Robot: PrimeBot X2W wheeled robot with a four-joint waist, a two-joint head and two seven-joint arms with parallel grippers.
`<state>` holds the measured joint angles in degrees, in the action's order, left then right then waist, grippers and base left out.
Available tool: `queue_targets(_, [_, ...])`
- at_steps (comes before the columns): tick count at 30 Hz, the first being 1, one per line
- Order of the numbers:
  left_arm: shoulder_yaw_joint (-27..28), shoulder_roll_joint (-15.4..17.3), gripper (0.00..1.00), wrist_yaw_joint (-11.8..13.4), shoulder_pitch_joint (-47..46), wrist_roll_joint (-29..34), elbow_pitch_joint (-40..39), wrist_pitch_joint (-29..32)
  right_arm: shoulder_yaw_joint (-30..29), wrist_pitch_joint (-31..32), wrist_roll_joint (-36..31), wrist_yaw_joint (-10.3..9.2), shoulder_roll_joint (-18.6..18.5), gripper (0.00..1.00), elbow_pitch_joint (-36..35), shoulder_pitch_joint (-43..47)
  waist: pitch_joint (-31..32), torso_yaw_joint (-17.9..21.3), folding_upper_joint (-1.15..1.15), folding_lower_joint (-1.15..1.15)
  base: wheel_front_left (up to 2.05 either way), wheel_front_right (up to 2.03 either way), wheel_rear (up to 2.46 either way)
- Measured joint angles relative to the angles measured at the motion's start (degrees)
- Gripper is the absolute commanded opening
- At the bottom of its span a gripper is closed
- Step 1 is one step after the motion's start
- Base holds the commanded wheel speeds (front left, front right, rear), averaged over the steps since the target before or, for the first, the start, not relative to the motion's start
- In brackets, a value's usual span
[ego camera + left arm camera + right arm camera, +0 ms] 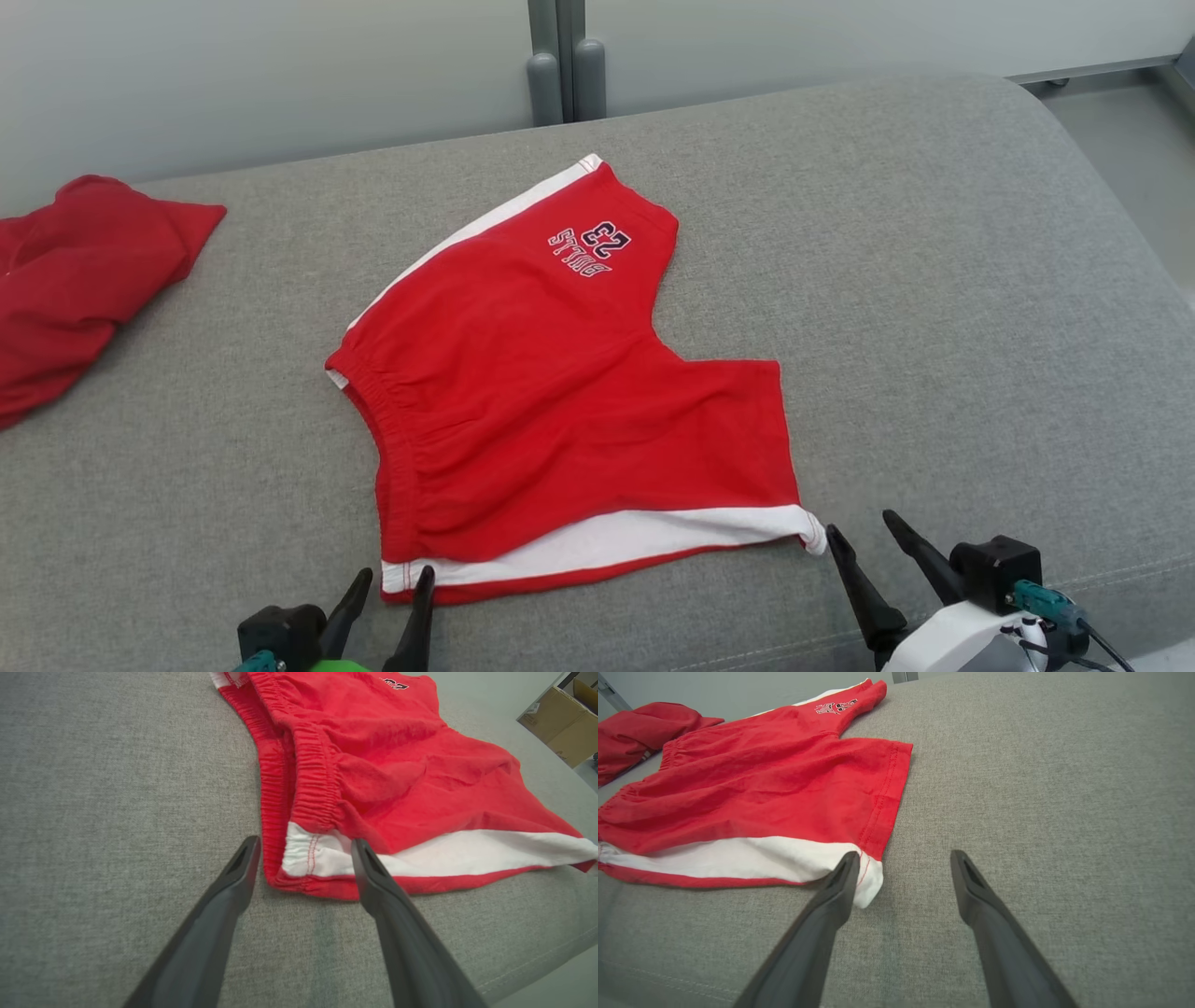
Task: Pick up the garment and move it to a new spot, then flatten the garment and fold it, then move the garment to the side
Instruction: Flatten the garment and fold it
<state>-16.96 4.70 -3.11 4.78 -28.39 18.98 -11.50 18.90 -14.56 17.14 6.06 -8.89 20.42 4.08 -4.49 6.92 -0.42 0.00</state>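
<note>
- Far left: a second red cloth (84,271) lay bunched at the edge of the grey cushion (934,233), well apart from the work. Not touched by either arm.
- Left gripper (396,573): jaws spread wide, nothing held. It sat at the near waistband corner, and in the left wrist view the fingers straddled that corner, one over bare cushion and one over the white stripe. Contact with the fabric: couldn't tell.
- Shorts (560,392): mid-cushion, spread in one layer with the printed leg pointing away. The waistband was on the left and the white side stripe ran along the near edge. Mostly flat, with light rumples near the elastic.
- Right gripper (859,523): jaws also wide, empty. It was just beside the near leg-hem corner, and in the right wrist view one finger was at the white corner tip while the other was over bare cushion.
- Progress, my read: relocation and most of the flattening looked done. The fold was not started, since no layer was doubled over. The move to the side was also left.
- Likely step in hand: pinching both near corners to carry that edge over for the fold.
</note>
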Motion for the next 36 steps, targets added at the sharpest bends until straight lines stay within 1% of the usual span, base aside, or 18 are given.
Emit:
queue_targets(2, [-0.1, 0.0, 1.00, -0.2, -0.5, 0.4, 0.8, 0.0, 0.4, 0.0, 0.0, 0.46, 0.1, 1.00, 1.0, -0.1, -0.1, 0.1, 0.00, 0.00, 0.00, 0.00, 0.00])
queue_targets(9, [-1.7, -0.2, 1.00, -0.9, -3.1, 1.1, 2.5, -0.2, 1.6, 0.0, 1.4, 0.48, 1.7, 1.00, 3.7, -2.0, -1.0, -0.1, 0.00, 0.00, 0.00, 0.00, 0.00])
queue_targets(10, [-1.8, -0.2, 0.93, -0.9, -3.4, 1.1, 2.8, -0.2, 1.8, 0.0, 1.9, 0.49, 1.9, 1.00, 4.0, -2.5, -1.1, -0.2, 0.00, 0.00, 0.00, 0.00, 0.00])
queue_targets(12, [-2.0, -0.2, 0.48, -1.0, -3.9, 1.2, 3.1, -0.2, 2.2, 0.0, 2.5, 0.51, 2.0, 1.00, 4.5, -3.2, -1.4, -0.4, 0.00, 0.00, 0.00, 0.00, 0.00])
queue_targets(13, [-2.0, -0.2, 0.36, -1.2, -4.2, 1.4, 3.4, -0.3, 2.4, 0.0, 2.7, 0.52, 2.0, 1.00, 4.9, -3.5, -1.5, -0.5, 0.00, 0.00, 0.00, 0.00, 0.00])
queue_targets(14, [-2.1, -0.2, 0.29, -1.4, -4.4, 1.4, 3.7, -0.4, 2.5, 0.0, 2.7, 0.58, 2.0, 1.00, 5.2, -3.8, -1.6, -0.5, 0.00, 0.00, 0.00, 0.00, 0.00])
queue_targets(15, [-2.2, -0.2, 0.09, -1.4, -4.5, 1.4, 4.0, -0.4, 2.5, 0.0, 2.8, 0.71, 2.0, 1.00, 5.4, -3.9, -1.7, -0.6, 0.00, 0.00, 0.00, 0.00, 0.00])
queue_targets(16, [-2.3, -0.2, 0.00, -1.5, -4.7, 1.4, 4.3, -0.5, 2.6, 0.0, 3.2, 1.00, 2.0, 1.00, 5.7, -3.9, -1.8, -0.7, 0.00, 0.00, 0.00, 0.00, 0.00])
queue_targets(23, [-2.4, -0.2, 0.00, -2.0, -4.8, 1.4, 4.8, -1.0, 4.1, 0.0, 5.5, 1.00, 2.1, 1.00, 8.0, -4.2, -2.0, -1.1, 0.00, 0.00, 0.00, 0.00, 0.00])
queue_targets(30, [-1.9, -0.3, 0.00, -2.2, -4.9, 1.4, 5.0, -1.2, 8.0, 0.0, 9.8, 1.00, 2.2, 1.00, 8.0, -5.1, -2.2, -1.6, 0.00, 0.00, 0.00, 0.00, 0.00])
queue_targets(31, [-1.9, -0.3, 0.00, -2.3, -5.0, 1.4, 5.1, -1.3, 8.3, 0.0, 10.3, 1.00, 2.2, 0.98, 8.0, -5.2, -2.2, -1.7, 0.00, 0.00, 0.00, 0.00, 0.00])
queue_targets(32, [-1.9, -0.3, 0.00, -2.4, -5.0, 1.4, 5.2, -1.3, 8.7, 0.0, 10.6, 1.00, 2.1, 0.87, 8.0, -5.4, -2.3, -1.8, 0.00, 0.00, 0.00, 0.00, 0.00])
queue_targets(33, [-1.9, -0.3, 0.00, -2.4, -5.0, 1.4, 5.4, -1.3, 9.0, 0.0, 10.9, 1.00, 2.0, 0.72, 8.0, -5.7, -2.3, -1.8, 0.00, 0.00, 0.00, 0.00, 0.00])
queue_targets(34, [-1.9, -0.3, 0.00, -2.4, -5.1, 1.4, 5.5, -1.3, 9.3, 0.0, 11.1, 1.00, 2.0, 0.49, 8.0, -6.1, -2.3, -1.9, 0.00, 0.00, 0.00, 0.00, 0.00])
queue_targets(35, [-1.9, -0.3, 0.00, -2.4, -5.2, 1.4, 5.7, -1.7, 9.4, 0.0, 11.3, 1.00, 1.9, 0.42, 7.9, -6.4, -2.3, -2.0, 0.00, 0.00, 0.00, 0.00, 0.00])
queue_targets(36, [-1.9, -0.3, 0.00, -2.4, -5.2, 1.4, 5.9, -1.7, 9.5, 0.0, 11.3, 1.00, 1.8, 0.38, 7.8, -6.6, -2.4, -2.0, 0.00, 0.00, 0.00, 0.00, 0.00])
